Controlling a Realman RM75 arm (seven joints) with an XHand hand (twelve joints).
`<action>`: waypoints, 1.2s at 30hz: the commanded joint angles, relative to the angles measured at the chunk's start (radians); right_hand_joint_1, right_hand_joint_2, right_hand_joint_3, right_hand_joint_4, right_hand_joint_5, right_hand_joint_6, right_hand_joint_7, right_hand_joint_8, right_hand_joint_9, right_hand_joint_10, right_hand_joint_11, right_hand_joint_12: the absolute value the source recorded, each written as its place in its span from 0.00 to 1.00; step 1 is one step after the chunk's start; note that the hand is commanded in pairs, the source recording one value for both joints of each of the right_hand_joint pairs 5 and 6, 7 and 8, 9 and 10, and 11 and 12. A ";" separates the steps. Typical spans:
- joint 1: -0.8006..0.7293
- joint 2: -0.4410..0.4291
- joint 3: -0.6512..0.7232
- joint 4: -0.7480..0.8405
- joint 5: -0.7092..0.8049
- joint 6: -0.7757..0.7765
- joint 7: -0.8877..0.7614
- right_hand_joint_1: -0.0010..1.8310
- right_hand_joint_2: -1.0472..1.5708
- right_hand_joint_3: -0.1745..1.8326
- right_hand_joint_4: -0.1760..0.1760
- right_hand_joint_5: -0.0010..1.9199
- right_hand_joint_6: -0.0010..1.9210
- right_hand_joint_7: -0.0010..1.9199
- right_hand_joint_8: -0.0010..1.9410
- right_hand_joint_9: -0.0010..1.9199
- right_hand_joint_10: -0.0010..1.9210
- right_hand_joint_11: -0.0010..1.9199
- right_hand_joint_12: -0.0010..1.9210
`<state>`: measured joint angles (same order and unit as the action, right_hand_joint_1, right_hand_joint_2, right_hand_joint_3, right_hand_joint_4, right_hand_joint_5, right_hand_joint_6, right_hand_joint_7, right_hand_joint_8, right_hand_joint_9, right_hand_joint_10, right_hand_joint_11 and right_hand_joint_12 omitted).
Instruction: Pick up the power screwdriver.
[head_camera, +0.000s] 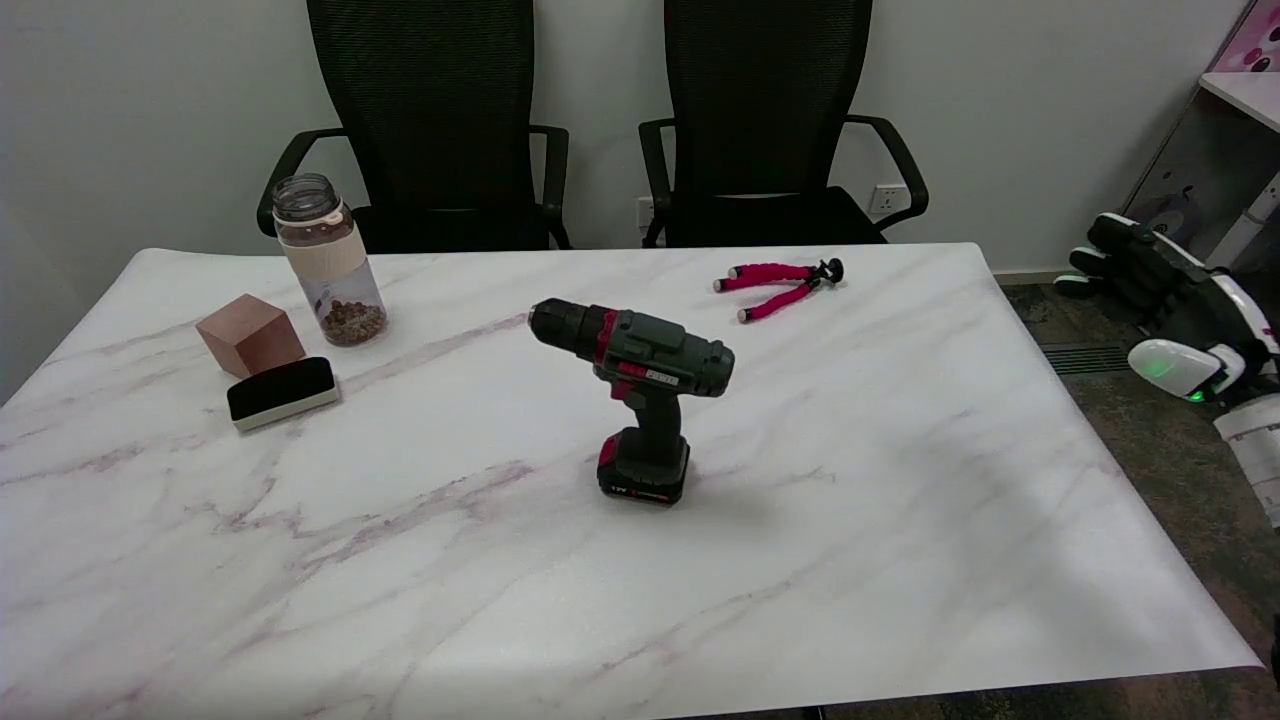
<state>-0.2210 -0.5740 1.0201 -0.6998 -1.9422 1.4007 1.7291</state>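
Fingers (1125, 262) first: dark, reaching out to the left from the right hand (1160, 290), and they look a little apart with nothing between them, though at the picture's right edge they are too small for me to be sure, so I cannot tell their state for certain. The hand hangs in the air off the table's right side, above the floor, well apart from everything on the marble top. There is a green light on the white arm (1190, 368) just behind it.

On the table (900, 560) now, nearest thing in: the power screwdriver (640, 400), standing upright on its battery base near the middle of the white marbled surface. Dark green-grey body, red accents, chuck pointing to the left and slightly away. Nothing touches it.

Further back on the left, a black-topped eraser (282, 392) lies flat, and just behind it, close beside, sits a brown wooden cube (250, 335). Behind and to the right of the cube stands a clear jar (325, 262) with a pale band around its middle and something brown in the bottom.

Over on the far right of the tabletop, a small tripod with pink bendy legs (780, 285) lies on its side.

Beyond the far edge, two black mesh office chairs (765, 120) stand side by side against a pale wall.
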 joint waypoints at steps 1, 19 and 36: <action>0.058 0.013 0.022 -0.143 -0.127 -0.256 -0.127 0.51 0.27 0.48 0.47 0.15 0.15 0.15 0.15 0.20 0.20 0.29 0.29; 0.100 -0.175 -0.018 -0.513 -0.206 -0.503 -0.339 0.50 0.28 0.46 0.49 0.15 0.15 0.15 0.15 0.18 0.18 0.26 0.26; 0.351 -0.347 -0.309 -0.455 -0.274 -0.531 -0.339 0.50 0.28 0.37 0.53 0.13 0.13 0.13 0.13 0.18 0.18 0.26 0.26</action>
<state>-0.0978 -0.7762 0.9529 -1.1475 -2.1442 0.9404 1.4296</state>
